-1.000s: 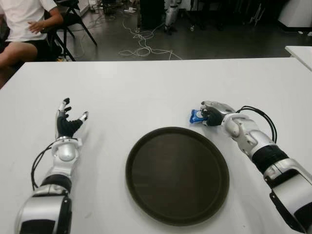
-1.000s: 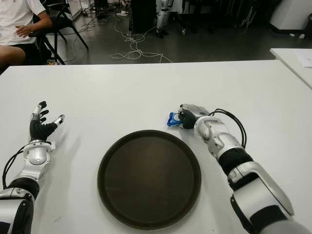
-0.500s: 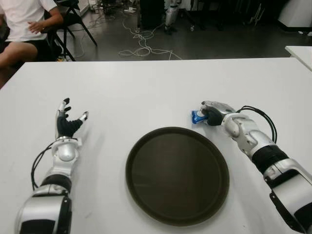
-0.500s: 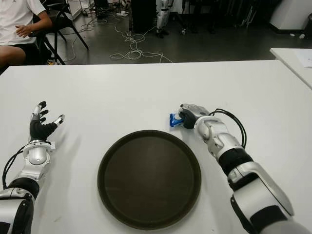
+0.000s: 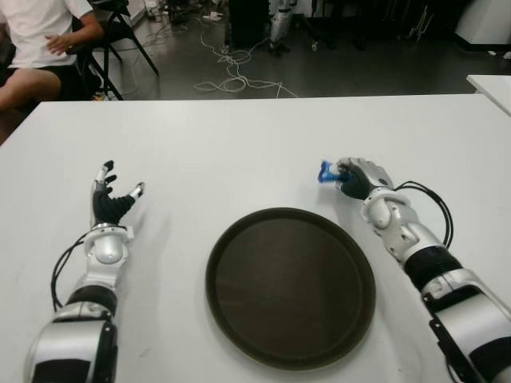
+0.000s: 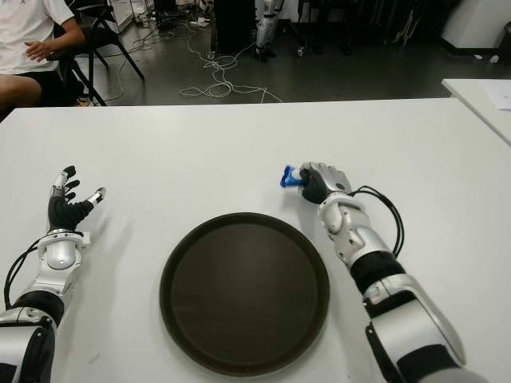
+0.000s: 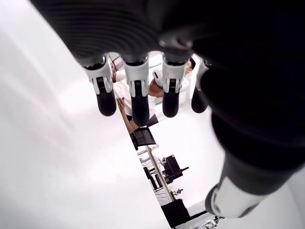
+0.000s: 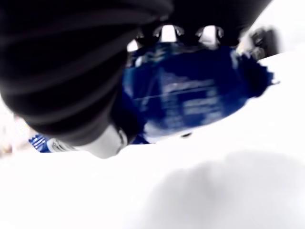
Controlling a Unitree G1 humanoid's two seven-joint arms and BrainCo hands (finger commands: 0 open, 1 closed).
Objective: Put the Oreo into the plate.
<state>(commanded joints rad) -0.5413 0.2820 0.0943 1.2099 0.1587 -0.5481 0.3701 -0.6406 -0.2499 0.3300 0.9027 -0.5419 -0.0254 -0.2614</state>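
My right hand point(image 5: 357, 177) has its fingers curled round the blue Oreo point(image 5: 327, 172) packet, just beyond the plate point(image 5: 290, 286) rim's far right; the plate lies nearer me (left hand point(image 5: 112, 203) spread, empty, well apart)

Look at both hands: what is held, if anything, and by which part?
The right hand holds the blue Oreo packet, fingers closed over one end; the other end sticks out toward the robot's left. The left hand is open and holds nothing.
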